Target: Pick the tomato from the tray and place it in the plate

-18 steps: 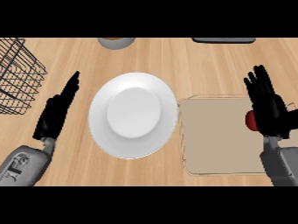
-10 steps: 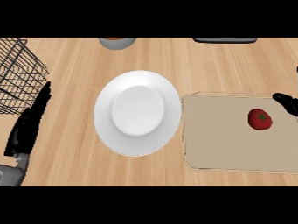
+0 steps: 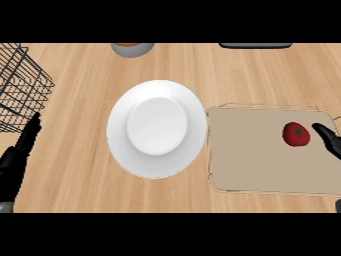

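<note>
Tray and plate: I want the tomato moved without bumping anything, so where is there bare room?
The plate is bare. The tray is bare left of and below the tomato. Open counter lies above both. It is tight at the tray's right edge, where the right hand nearly meets the tomato, and at far left, between the wire basket and the left hand.

Light wood counter (image 3: pixel 77 165) fills the view, grain running sideways. Black wire basket (image 3: pixel 7 87) sits at the left, a dark flat thing (image 3: pixel 256 45) at the top edge.
</note>
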Tool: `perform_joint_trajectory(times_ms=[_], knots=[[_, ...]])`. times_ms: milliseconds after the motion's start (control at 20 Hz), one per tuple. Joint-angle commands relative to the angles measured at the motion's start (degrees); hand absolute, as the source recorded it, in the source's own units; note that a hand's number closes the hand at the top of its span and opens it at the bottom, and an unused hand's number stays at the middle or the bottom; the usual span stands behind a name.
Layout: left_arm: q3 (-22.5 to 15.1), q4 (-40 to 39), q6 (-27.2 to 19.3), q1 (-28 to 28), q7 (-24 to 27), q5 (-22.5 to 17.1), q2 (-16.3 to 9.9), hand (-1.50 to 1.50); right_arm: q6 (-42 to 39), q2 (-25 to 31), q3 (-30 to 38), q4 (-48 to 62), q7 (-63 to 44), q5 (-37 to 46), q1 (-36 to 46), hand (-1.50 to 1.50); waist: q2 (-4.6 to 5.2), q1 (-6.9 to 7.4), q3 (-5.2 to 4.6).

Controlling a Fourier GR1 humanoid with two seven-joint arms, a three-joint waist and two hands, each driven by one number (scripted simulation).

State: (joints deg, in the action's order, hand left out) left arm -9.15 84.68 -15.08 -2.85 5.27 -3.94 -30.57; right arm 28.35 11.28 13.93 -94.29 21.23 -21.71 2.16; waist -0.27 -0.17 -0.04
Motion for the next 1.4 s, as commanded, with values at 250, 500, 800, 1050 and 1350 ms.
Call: perform_joint_trajectory(times_ms=[250, 500, 800, 1050, 1350], knots=[[1.75, -0.96, 1.38, -1.29, 2.51, 0.56, 0.89, 0.00, -6.92, 11.24, -6.10, -9.94, -13.44, 6.89, -14.96, -1.50, 0.22, -0.41, -0.07], [1.56, -1.12, 1.45, -0.09, 1.89, 1.51, 1.09, 0.00, -8.48, 20.63, -8.68, -10.19, -26.56, 12.97, -16.21, -1.50, 0.40, 0.06, -0.08], [2.59, -2.34, 2.54, 0.07, 3.26, 1.77, 2.38, 0.00, -14.44, 28.68, -6.41, -8.67, -41.89, 11.12, -9.87, -1.50, 0.37, 0.42, -0.01], [4.35, -4.61, 4.74, -0.12, 5.10, 1.75, 1.41, 0.00, -21.95, 31.96, -8.06, -3.22, -47.11, 9.88, -5.02, -1.50, 0.42, 0.41, 0.01], [4.09, -0.22, 4.14, -0.49, 1.03, 3.16, 2.60, 0.00, -28.81, 31.41, -13.20, 7.15, -46.88, 13.69, 0.14, -1.50, 0.38, 0.69, 0.07]])
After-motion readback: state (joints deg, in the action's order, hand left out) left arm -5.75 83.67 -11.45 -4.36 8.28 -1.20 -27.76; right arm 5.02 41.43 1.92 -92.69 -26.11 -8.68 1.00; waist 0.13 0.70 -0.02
